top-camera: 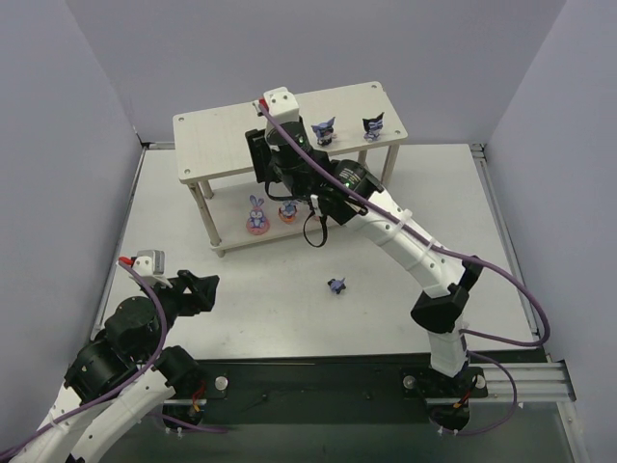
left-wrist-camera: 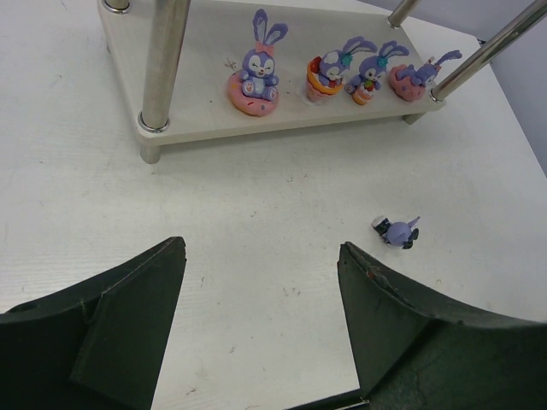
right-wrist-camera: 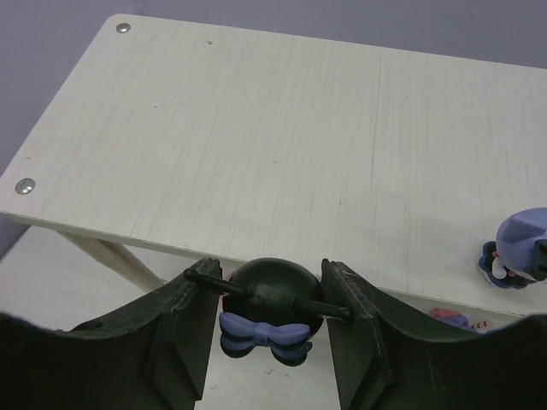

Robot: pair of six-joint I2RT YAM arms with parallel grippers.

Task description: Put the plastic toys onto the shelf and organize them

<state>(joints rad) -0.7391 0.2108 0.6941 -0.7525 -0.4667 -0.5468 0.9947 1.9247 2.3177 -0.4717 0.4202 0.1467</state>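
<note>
Right jaws clamped on a dark figure [right-wrist-camera: 265,295] at the near edge of the shelf [right-wrist-camera: 299,128] top board, with open board to its left and two dark figures [top-camera: 325,129] to its right. Right arm [top-camera: 386,217] stretched forward. Left jaws apart, low over the desk [top-camera: 270,299], fallen figure [left-wrist-camera: 396,231] ahead.

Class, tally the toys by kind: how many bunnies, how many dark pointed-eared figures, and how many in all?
4 purple-blue bunnies
4 dark pointed-eared figures, one held in the right gripper
Total: 8

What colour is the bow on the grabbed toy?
Purple-blue bow on the toy; clearest in right wrist view.
</note>
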